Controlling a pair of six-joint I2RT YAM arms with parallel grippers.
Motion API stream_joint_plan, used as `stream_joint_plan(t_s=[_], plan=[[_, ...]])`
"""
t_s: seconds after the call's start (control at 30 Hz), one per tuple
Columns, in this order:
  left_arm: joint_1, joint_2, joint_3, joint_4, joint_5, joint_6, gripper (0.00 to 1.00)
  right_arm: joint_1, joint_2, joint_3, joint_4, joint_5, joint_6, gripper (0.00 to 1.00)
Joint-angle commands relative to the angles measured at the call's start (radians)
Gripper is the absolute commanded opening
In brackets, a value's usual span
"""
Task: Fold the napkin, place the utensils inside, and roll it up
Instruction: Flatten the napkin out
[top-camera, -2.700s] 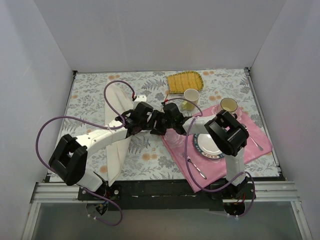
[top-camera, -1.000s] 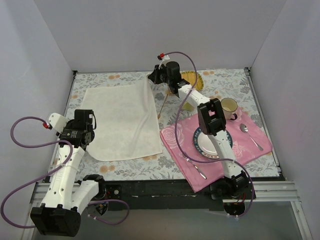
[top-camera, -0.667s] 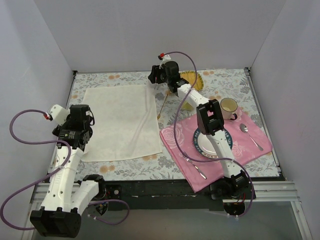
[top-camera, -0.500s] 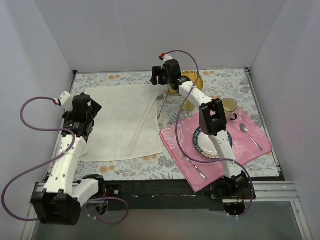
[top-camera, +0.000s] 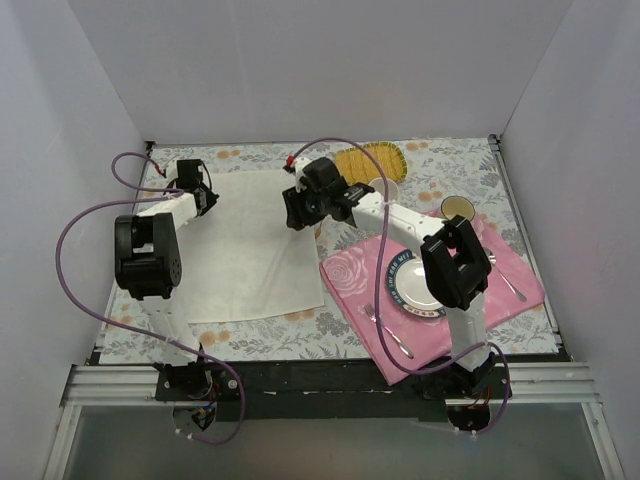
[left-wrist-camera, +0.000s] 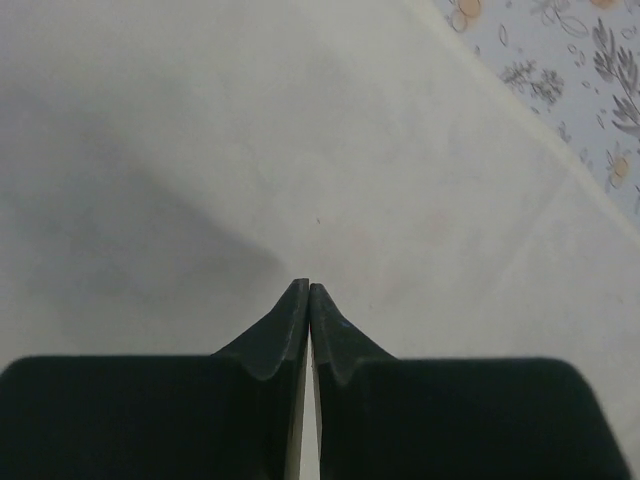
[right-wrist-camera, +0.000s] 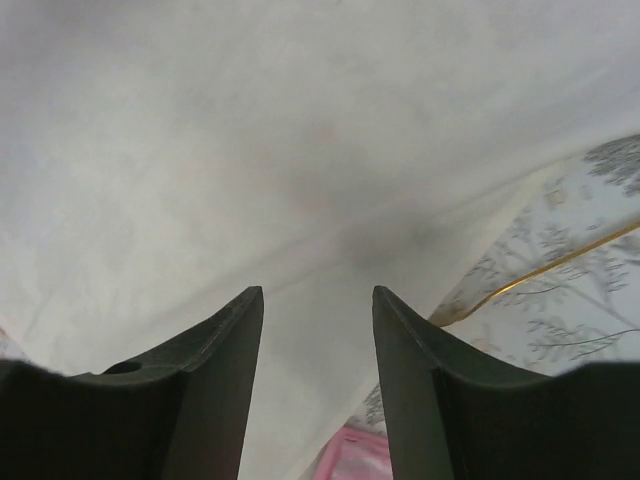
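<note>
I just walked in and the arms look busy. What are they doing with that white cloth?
Two robot arms are at the napkin, which lies flat on the table, not yet folded. The left gripper is shut at its far left corner. The right gripper hangs open over its right edge, near the gold utensil lying beside it.
</note>
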Motion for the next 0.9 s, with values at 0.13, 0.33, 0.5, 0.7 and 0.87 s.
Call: stream_joint_plan(t_s=[0.13,0.33,0.5,0.7,0.87], plan=[[0.075,0.125,0.159,0.011,0.006,-0.017,0.02,0.133,-0.090,-0.182,-0.037,-0.028,-0.041,0.52],[0.162,0.220,0.202,-0.055,-0.009,-0.070,0.01,0.188,-0.107,-0.279,-0.019,0.016,-0.031,0.50],[0.220,0.283,0.235,-0.061,0.035,-0.064,0.01,0.214,-0.110,-0.310,-0.020,0.030,-0.021,0.50],[0.251,0.340,0.312,-0.088,0.032,-0.023,0.01,0.228,-0.104,-0.336,-0.017,0.029,-0.009,0.50],[0.262,0.346,0.367,-0.116,0.080,0.005,0.01,0.234,-0.091,-0.353,-0.011,0.020,-0.002,0.50]])
